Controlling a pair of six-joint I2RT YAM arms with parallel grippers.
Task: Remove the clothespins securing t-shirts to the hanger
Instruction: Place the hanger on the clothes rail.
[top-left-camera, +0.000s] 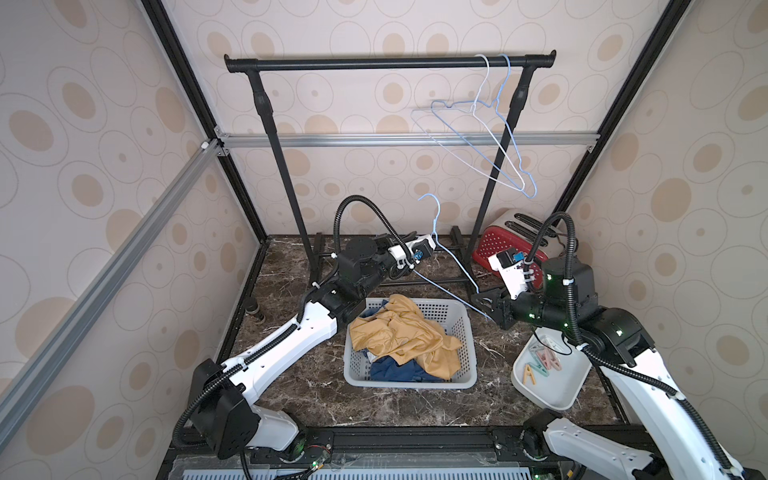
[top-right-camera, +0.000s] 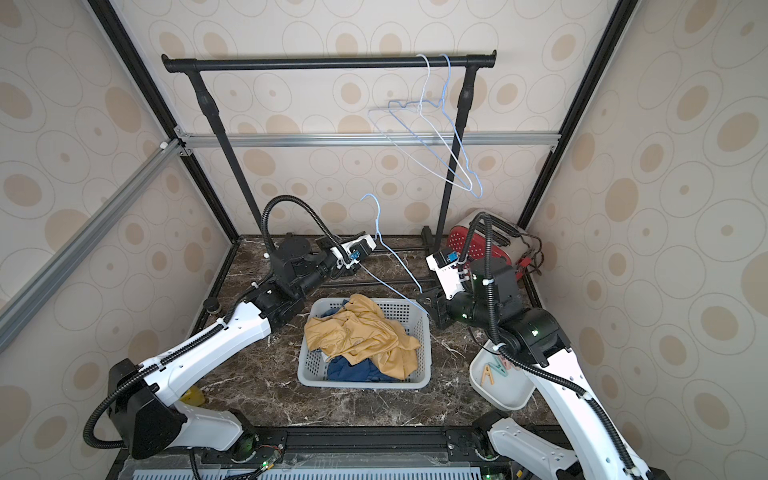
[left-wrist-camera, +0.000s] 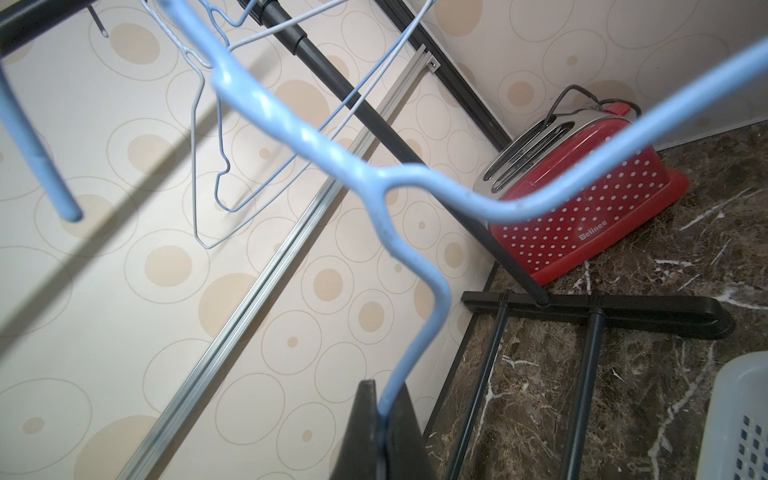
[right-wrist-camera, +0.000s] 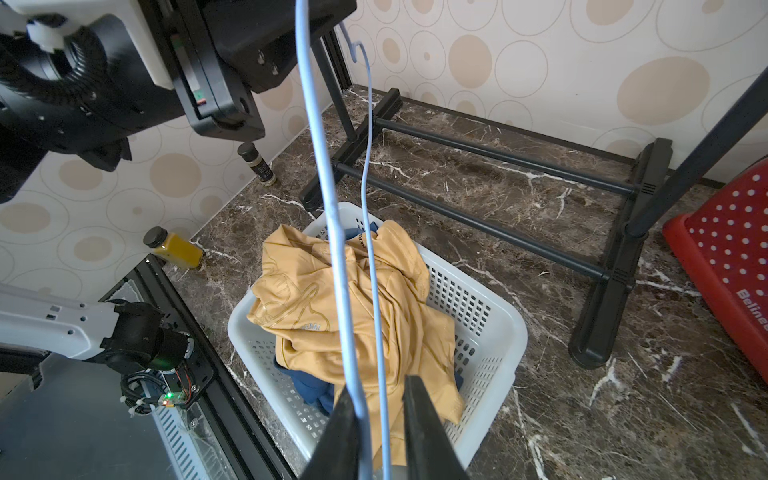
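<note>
Clothespins piled in the white tray right of the basket, long axes mixed. T-shirts crumpled in the basket, yellow on top. Bare hanger above the basket, long axis spanning my pincers. Left pincer is clamped on it. Right pincer is narrow around its wires; can't tell if it's gripping.

— Somebody's home?
— No, a robot lab cell dressed as one: aluminium rails behind the left end effector, wallpapered panels all round, a clothes rack above it, a toaster behind the right end effector.
</note>
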